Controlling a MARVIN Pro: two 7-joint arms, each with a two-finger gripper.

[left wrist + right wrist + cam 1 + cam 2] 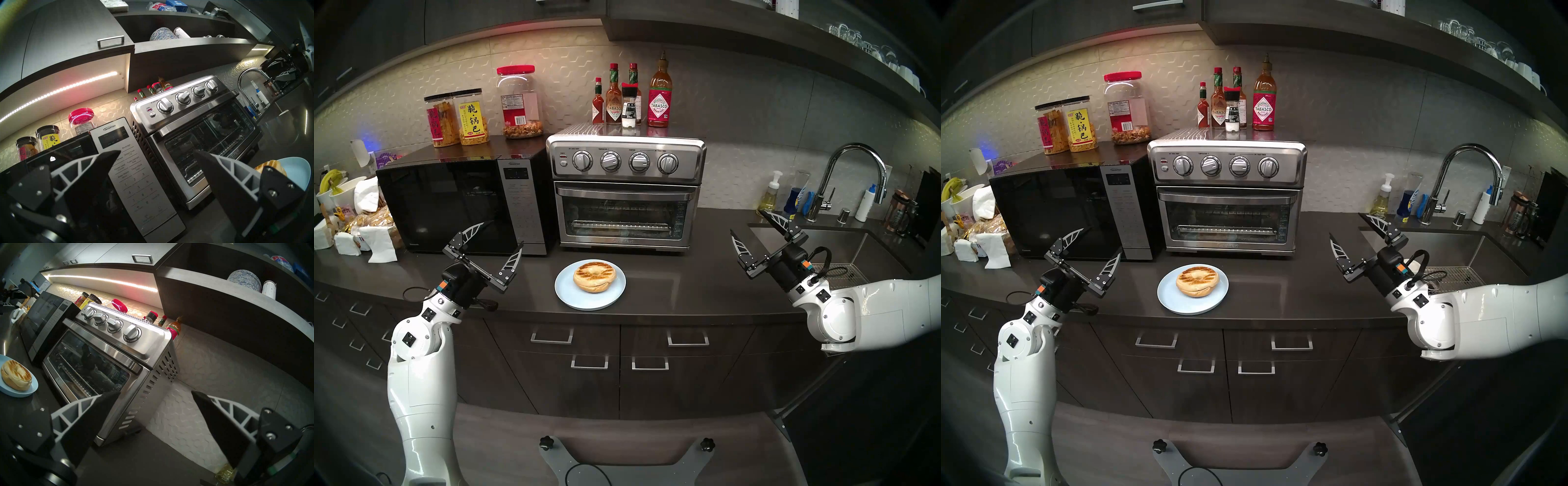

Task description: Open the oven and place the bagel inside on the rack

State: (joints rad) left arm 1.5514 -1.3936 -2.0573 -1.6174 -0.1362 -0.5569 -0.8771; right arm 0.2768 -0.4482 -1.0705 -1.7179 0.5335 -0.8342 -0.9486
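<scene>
Oven stands on counter, door shut, bar handle across top of glass. Rack visible through window, low in cavity. Bagel lies on pale blue plate just in front of oven, on counter. Black microwave touching or nearly touching oven's left side. Left gripper raised in front of microwave, left of oven, jaws spread wide, empty. Right gripper raised right of oven, well apart, jaws spread wide, empty.
</scene>
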